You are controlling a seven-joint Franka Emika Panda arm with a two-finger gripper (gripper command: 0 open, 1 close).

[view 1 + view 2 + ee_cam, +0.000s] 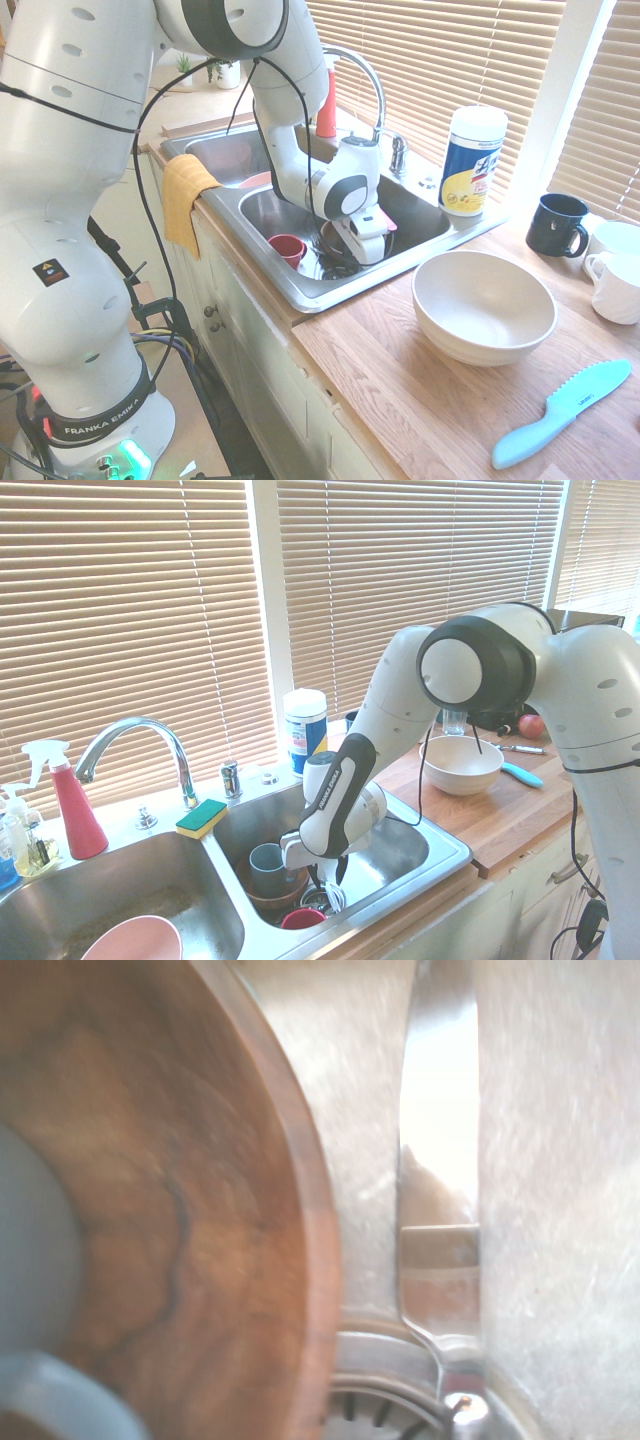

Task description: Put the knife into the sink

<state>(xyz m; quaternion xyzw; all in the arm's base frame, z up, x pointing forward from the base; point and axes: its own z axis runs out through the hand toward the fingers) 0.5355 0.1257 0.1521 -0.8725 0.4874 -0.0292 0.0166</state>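
Observation:
The sink (300, 285) is a steel double basin, and my gripper (345, 262) hangs low inside its right basin (440, 845). The hand (328, 880) is just above the basin floor, beside a brown wooden bowl (275, 892) with a grey-blue cup (266, 865) in it. In the wrist view the shiny silver knife (440, 1160) runs along the steel floor next to the wooden bowl (180, 1210), its lower end over the drain (385, 1410). No exterior view shows the knife, so I cannot tell whether it is held or lying free.
A small red cup (288, 248) sits in the right basin by the hand. A pink bowl (135, 940) lies in the left basin. A faucet (140, 745) and sponge (202, 817) are behind. On the counter are a white bowl (484, 305), a blue plastic knife (562, 412) and a dark mug (557, 224).

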